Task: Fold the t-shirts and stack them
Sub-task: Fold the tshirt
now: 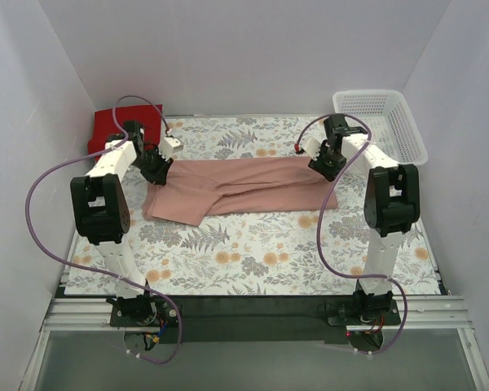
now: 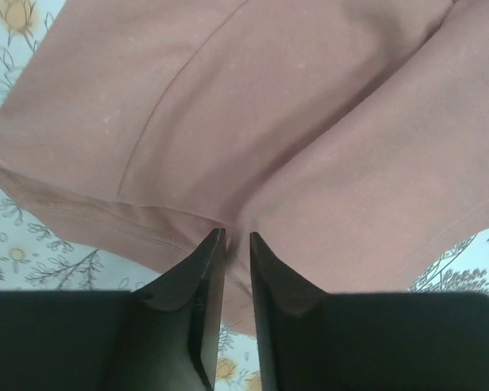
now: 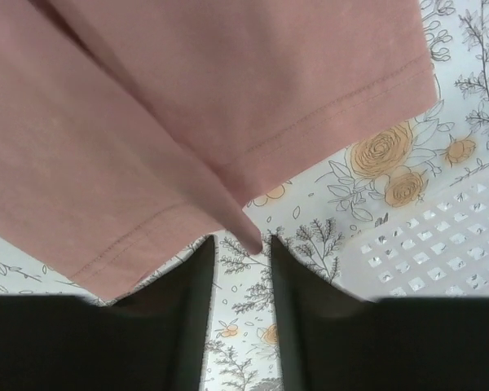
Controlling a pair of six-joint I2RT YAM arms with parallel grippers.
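1. The top external view shows a white-walled enclosure around a floral table cloth [image 1: 228, 261]. The pink t-shirt [image 1: 244, 187] lies flat across the cloth's middle as a long, doubled-over band. Behind its left end, in the back corner, is a red t-shirt [image 1: 106, 126]. Behind and beyond its right end stands a white lattice basket [image 1: 407, 130]. The left gripper [image 1: 156, 169] is down at the pink t-shirt's left end and the right gripper [image 1: 326, 165] at its right end. This view is too far off to show how either pair of fingers stands.

2. The left wrist view supplies that. The left gripper [image 2: 236, 240] has its fingers nearly pressed together, with only a thin slit between them. The pink t-shirt [image 2: 269, 122] has its hemmed edge running down behind that slit, but the cloth is not pinched. A seam crosses the fabric, and the table cloth [image 2: 16, 244] shows to the shirt's left.

3. The right wrist view differs. The right gripper [image 3: 243, 244] has its fingers spread, with the table cloth [image 3: 375, 163] visible through the gap. A pointed crease of the pink t-shirt [image 3: 187, 98] reaches down between the tips. Whether it touches either finger cannot be told. The basket [image 3: 424, 252] shows to the shirt's lower right.
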